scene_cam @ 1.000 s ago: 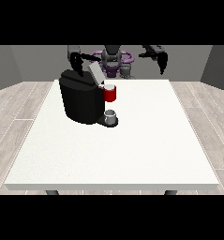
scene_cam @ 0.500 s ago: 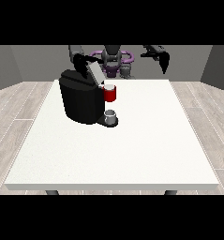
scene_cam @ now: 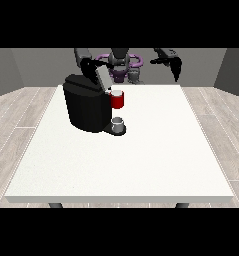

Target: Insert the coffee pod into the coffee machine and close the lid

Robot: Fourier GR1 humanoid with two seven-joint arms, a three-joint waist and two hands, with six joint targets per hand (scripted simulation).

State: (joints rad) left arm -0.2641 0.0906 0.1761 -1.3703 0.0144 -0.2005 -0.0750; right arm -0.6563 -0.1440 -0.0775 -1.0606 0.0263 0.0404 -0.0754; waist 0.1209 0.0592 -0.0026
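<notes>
The black coffee machine stands on the table's far left part. Its grey lid is tilted up above the red pod holder, and a pale round top, apparently the coffee pod, shows in that holder. A small grey cup sits on the machine's base. The hand at the view's left is right behind the lid's upper edge, seemingly touching it. The hand at the view's right hangs raised over the table's far right edge, fingers relaxed and pointing down, holding nothing.
The white table stretches towards the camera in front of and to the right of the machine. The robot's torso stands behind the far edge. Wooden floor surrounds the table.
The lid and the hand at the view's left have shifted slightly down and towards the pod holder. The hand at the view's right has barely moved.
</notes>
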